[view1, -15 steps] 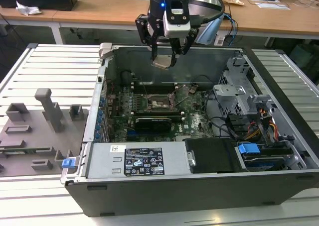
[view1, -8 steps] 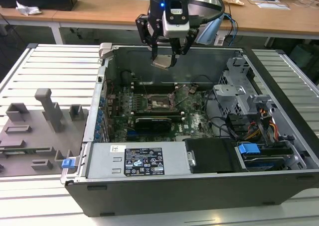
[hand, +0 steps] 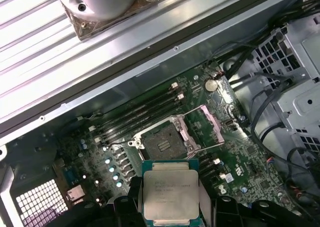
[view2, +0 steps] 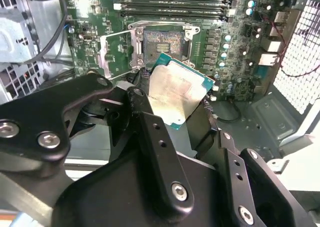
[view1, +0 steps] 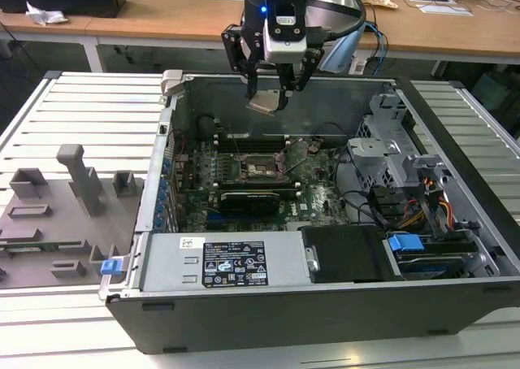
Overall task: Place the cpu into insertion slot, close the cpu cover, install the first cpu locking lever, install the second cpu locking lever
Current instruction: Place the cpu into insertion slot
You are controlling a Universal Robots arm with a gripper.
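Black gripper (view1: 272, 93) fingers clamp the small flat silver-grey square cpu (view1: 266, 102) at upper centre of the exterior view, above the empty black square insertion slot (view1: 262, 168); thin silver metal cpu cover (view2: 116, 52) stands open, nothing installed yet.

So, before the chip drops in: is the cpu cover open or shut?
Open. The cpu cover is swung aside, leaving the insertion slot bare; the jaws hold the cpu clear of it.

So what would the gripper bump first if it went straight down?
Probably the open insertion slot, met by the cpu the gripper holds; depth is unclear, maybe the board beside it.
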